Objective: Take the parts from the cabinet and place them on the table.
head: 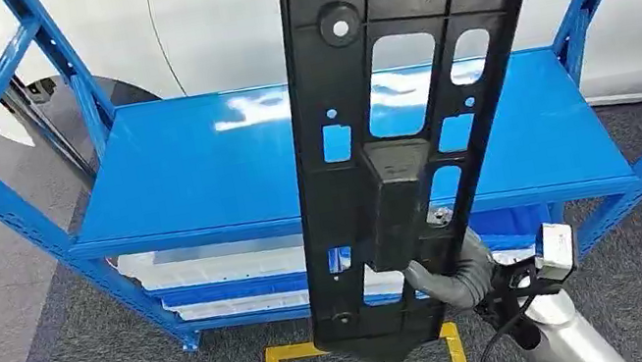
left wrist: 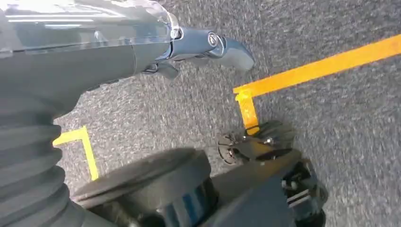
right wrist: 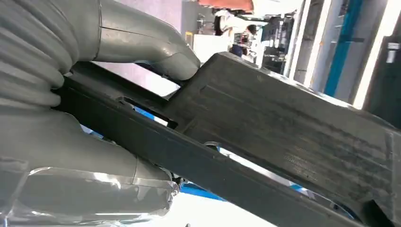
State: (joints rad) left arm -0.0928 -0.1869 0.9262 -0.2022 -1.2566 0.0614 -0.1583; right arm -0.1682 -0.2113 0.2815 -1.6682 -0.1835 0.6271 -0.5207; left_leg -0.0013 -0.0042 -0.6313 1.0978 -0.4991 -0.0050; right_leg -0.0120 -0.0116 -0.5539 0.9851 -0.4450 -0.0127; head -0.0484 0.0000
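While the long black plastic panel with the rectangular cut-outs (head: 407,126) is clearly off the shelving and up in the air, I'd say this job is only about halfway there. The right hand (head: 448,273) grips the panel low down, near its bottom end, fingers wrapped round its side edge by the raised boxy block, and the right wrist view backs that up: the thick grey thumb (right wrist: 161,52) presses on one face of the panel (right wrist: 283,137) with the rest of the hand underneath. The panel stands roughly upright, tilted a bit, right in front of the head camera, between the robot and the blue metal shelving rack (head: 196,173). The rack's wide blue shelf looks bare where I can see it, and there are white trays (head: 212,265) on the lower level, near the floor. The left hand (left wrist: 208,47) hangs down over the grey carpet with yellow tape lines (left wrist: 321,68); it holds nothing, though I honestly can't tell from that angle whether its fingers are spread or curled. So the picking-up part seems done for this piece. What's left, as far as I can judge: get to the table, which I don't spot here, and set the panel down. Whether more parts wait in the rack, no idea.
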